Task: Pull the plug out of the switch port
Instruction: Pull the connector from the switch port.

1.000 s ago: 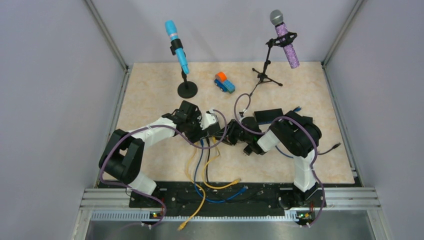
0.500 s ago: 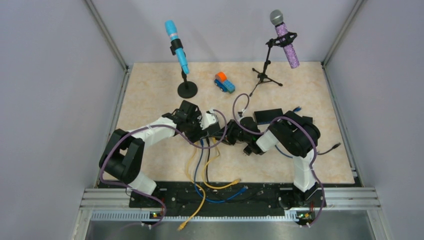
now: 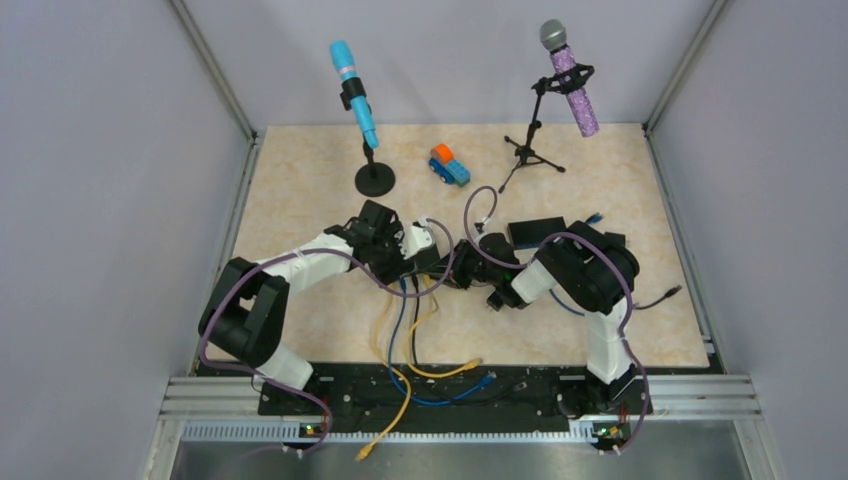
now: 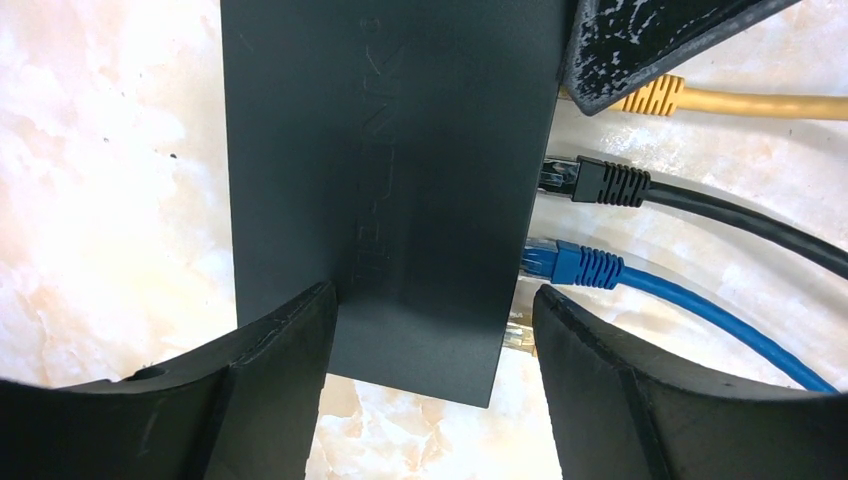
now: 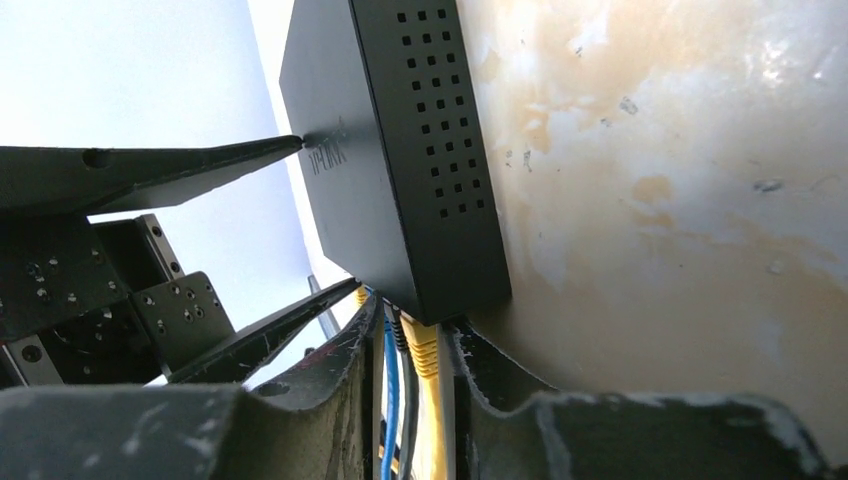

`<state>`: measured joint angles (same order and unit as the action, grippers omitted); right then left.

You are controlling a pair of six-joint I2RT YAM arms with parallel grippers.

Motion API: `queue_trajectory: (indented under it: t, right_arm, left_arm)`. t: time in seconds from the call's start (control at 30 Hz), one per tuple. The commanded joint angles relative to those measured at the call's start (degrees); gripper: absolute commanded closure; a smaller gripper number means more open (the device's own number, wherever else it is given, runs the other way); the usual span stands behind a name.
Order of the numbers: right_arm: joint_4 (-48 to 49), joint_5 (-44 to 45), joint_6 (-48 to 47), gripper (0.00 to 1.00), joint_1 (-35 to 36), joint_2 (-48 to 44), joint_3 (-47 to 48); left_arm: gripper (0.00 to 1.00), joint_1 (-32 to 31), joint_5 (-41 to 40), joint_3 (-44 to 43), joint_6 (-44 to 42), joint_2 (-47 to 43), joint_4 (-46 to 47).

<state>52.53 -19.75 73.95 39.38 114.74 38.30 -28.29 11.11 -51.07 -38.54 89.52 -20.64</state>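
The black switch [image 4: 390, 180] lies flat on the table, with a yellow plug [image 4: 655, 97], a black plug [image 4: 600, 183] and a blue plug [image 4: 575, 265] in its ports. My left gripper [image 4: 435, 300] is open and straddles the switch's end; one finger overlaps the switch's plain side, and the other stands a little off its port side. From the right, my right gripper [image 5: 415, 320] is open by a narrow gap, its fingers on either side of the yellow plug [image 5: 425, 350] at the switch [image 5: 400, 150]. In the top view both grippers meet over the hidden switch, the left gripper [image 3: 420, 250] and the right gripper [image 3: 462, 270].
Yellow, blue and black cables [image 3: 430, 372] trail toward the near edge. A blue microphone on a round stand [image 3: 352, 95], a purple microphone on a tripod [image 3: 575, 90] and a toy car [image 3: 449, 165] stand at the back. A black box [image 3: 537, 232] lies behind the right arm.
The right gripper has crept left toward the switch and its jaws have narrowed round the yellow plug. The left arm has stayed where it was.
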Motion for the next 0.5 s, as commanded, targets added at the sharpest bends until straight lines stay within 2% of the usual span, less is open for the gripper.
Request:
queue_trajectory:
  t: [0.0, 0.03, 0.07, 0.3, 0.47]
  right_arm:
    - [-2.7, 1.7, -1.7, 0.88, 0.5, 1.5, 0.6]
    - [-2.9, 1.7, -1.8, 0.97, 0.5, 1.5, 0.7]
    - [-2.8, 1.8, -1.8, 1.00, 0.5, 1.4, 0.7]
    - [-3.9, 1.8, -2.7, 1.00, 0.3, 0.2, 0.2]
    - [-10.2, -0.1, -9.2, 1.00, -0.5, -3.4, 1.1]
  left_arm:
    - [0.24, 0.1, 1.9, -0.9, 0.5, 1.4, -3.0]
    - [0.24, 0.0, 1.8, -1.0, 0.5, 1.4, -3.0]
    - [0.25, 0.0, 1.8, -1.0, 0.5, 1.5, -3.1]
    - [0.25, 0.1, 1.7, -1.0, 0.7, 1.7, -3.3]
    - [0.25, 0.1, -0.2, -1.1, 1.2, 2.6, -2.9]
